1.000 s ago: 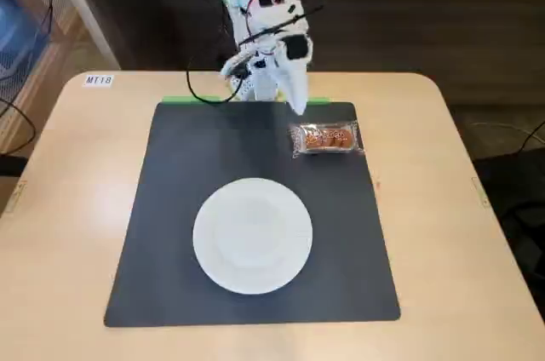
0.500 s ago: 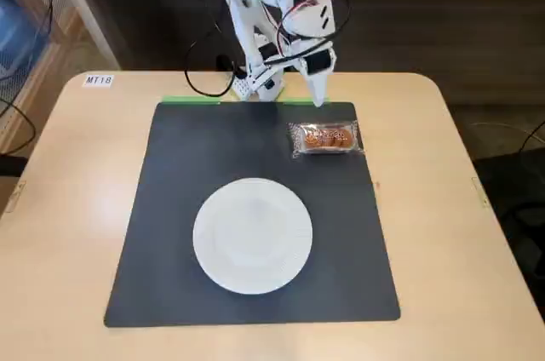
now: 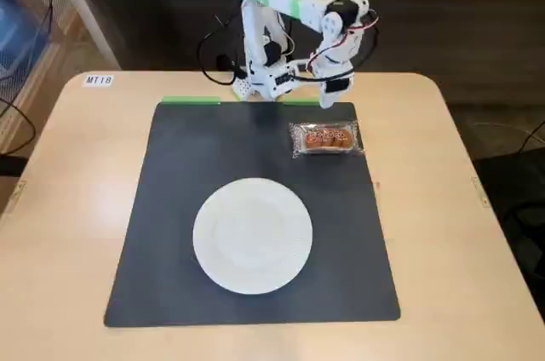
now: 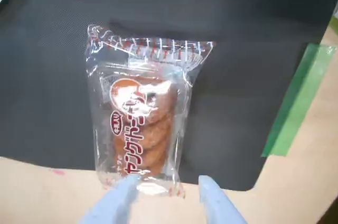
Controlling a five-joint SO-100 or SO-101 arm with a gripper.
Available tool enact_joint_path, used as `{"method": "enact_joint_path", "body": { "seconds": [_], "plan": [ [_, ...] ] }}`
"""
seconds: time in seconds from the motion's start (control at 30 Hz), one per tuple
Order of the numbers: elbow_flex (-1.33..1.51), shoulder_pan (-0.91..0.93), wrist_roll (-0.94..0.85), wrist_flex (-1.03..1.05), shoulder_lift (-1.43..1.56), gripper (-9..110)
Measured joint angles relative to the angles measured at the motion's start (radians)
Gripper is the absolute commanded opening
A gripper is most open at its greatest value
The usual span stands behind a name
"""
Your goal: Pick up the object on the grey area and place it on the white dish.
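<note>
The snack [image 3: 326,138], orange-brown in a clear crinkly wrapper, lies flat near the far right corner of the dark grey mat [image 3: 196,165]. In the wrist view the snack [image 4: 140,113] fills the middle, and one end reaches the mat's [image 4: 237,49] edge. The white plate [image 3: 252,235] sits empty on the mat's near middle. My gripper [image 3: 330,99] hovers over the mat's far edge, just behind the snack and not touching it. In the wrist view the gripper [image 4: 166,200] is open and empty. Its pale blue fingertips [image 4: 124,200] stand apart beside the snack's end.
Green tape [image 3: 189,100] marks the mat's far edge and also shows in the wrist view [image 4: 298,102]. The arm's base [image 3: 264,80] and cables stand at the table's far edge. A label [image 3: 98,80] is stuck at the far left. Light wooden tabletop [image 3: 460,233] surrounds the mat.
</note>
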Motion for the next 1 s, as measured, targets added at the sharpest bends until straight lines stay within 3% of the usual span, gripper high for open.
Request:
{"method": "enact_joint_path", "body": {
  "seconds": [0.33, 1.0],
  "plan": [
    [0.058, 0.000, 0.166, -0.012, -0.032, 50],
    [0.199, 0.029, 0.232, -0.284, -0.169, 49]
  ]
}}
